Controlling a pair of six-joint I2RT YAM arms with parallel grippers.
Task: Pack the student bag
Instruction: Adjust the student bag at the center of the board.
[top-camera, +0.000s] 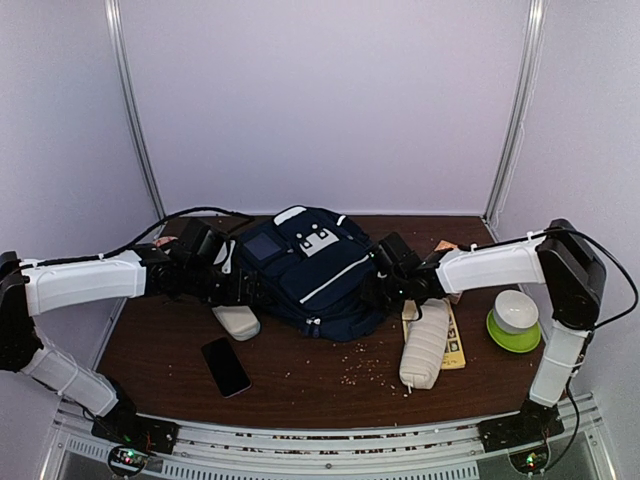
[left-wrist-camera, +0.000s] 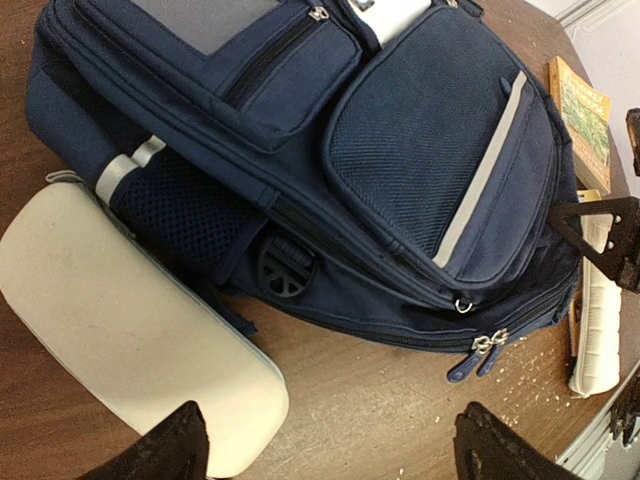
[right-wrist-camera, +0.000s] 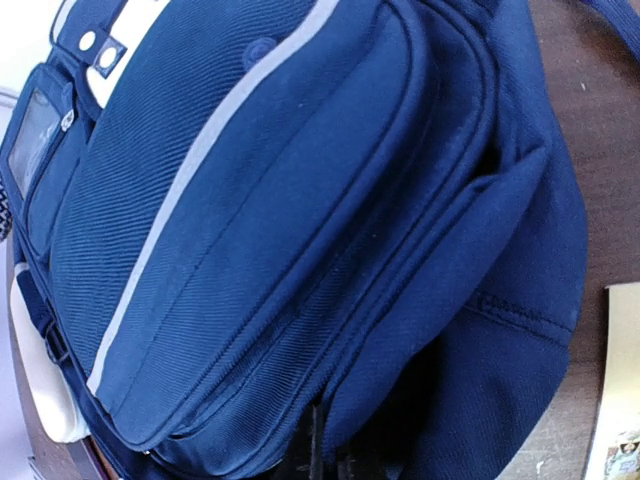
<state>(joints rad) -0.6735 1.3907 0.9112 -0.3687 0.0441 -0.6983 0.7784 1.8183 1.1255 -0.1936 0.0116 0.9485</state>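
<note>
The student bag (top-camera: 305, 265), navy with thin white stripes, lies flat in the middle of the brown table (top-camera: 300, 385). My left gripper (top-camera: 235, 275) hovers at its left side, open; the left wrist view has its fingertips (left-wrist-camera: 190, 440) wide apart over bare wood, near the bag (left-wrist-camera: 400, 150) and its paired zipper pulls (left-wrist-camera: 480, 350). My right gripper (top-camera: 385, 285) is at the bag's right edge. Seen from the right wrist, that gripper (right-wrist-camera: 325, 455) is shut, its tips buried in a fold of the bag's fabric (right-wrist-camera: 250, 200).
A white hard case (top-camera: 237, 322) lies against the bag's left front. A black phone (top-camera: 225, 366) lies nearer the front edge. A beige pouch (top-camera: 425, 350) rests on a yellow book (top-camera: 455, 335). A white bowl (top-camera: 514, 320) stands on a green plate at the right. Crumbs (top-camera: 365, 365) are scattered in front.
</note>
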